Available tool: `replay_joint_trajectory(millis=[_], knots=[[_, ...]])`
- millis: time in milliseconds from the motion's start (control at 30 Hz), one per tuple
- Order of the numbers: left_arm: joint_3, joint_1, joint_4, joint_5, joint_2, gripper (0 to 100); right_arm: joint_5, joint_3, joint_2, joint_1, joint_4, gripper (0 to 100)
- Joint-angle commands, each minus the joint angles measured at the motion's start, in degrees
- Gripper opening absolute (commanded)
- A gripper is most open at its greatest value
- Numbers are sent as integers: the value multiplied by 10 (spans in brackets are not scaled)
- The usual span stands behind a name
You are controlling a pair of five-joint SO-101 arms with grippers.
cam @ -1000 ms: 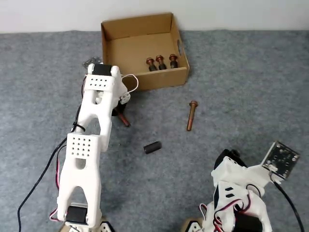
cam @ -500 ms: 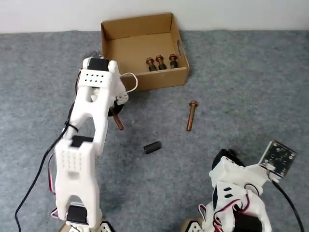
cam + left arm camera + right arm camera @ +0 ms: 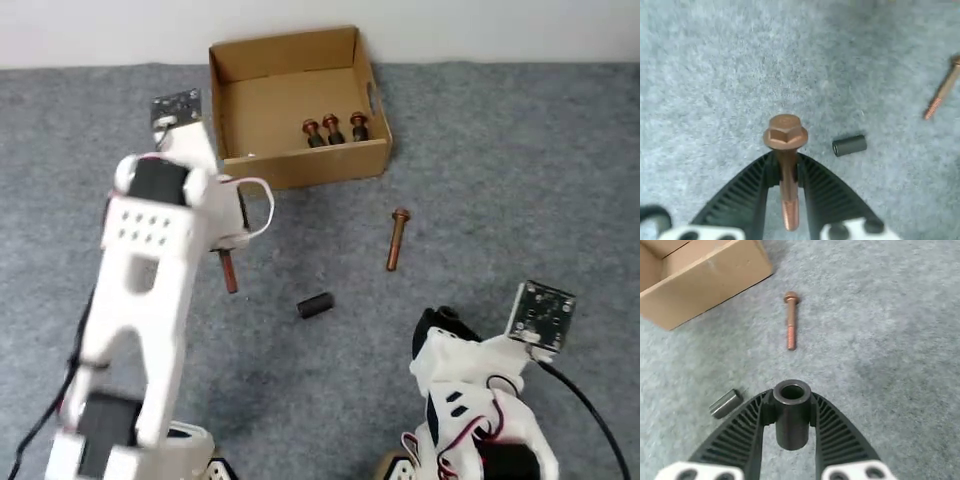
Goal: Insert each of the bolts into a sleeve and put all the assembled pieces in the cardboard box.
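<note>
A copper-coloured bolt (image 3: 785, 136) was seen clamped between the black fingers of the left gripper (image 3: 785, 161). It was gripped on its shank just under the hexagonal head, with the threaded end pointed back toward the wrist. In the high view it was held clear of the cardboard box (image 3: 300, 166), out from the left end of the box's front wall.

A black sleeve (image 3: 791, 416) was pinched in the right gripper (image 3: 791, 402), the jaws closed against its sides and its open bore turned toward the camera. That gripper was placed well out from the box's front wall, toward its right end.

A second bolt (image 3: 397, 240) was seen lying on the grey carpet (image 3: 520, 170) near the box's front right corner, its head toward the box. A second sleeve (image 3: 315, 305) was seen on its side farther out from the front wall, between the two grippers. Three assembled pieces (image 3: 333, 129) were stood in a row inside the box, against its front wall.
</note>
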Motion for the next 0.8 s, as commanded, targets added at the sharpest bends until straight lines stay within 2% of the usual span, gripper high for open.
replay_joint_trajectory(millis=[0,167,400,600,767], knots=[[46,4,-37,-29,-118,4,48,-20,0,-19,-13,8],[156,4,-91,-57,-232,4,113,-22,0,-22,-25,8],[313,5,-211,-70,-396,4,193,-23,0,-35,-25,8],[399,37,-273,-64,-518,5,200,-23,0,-153,-33,8],[440,77,-309,-39,-606,5,202,-22,7,-243,-109,8]])
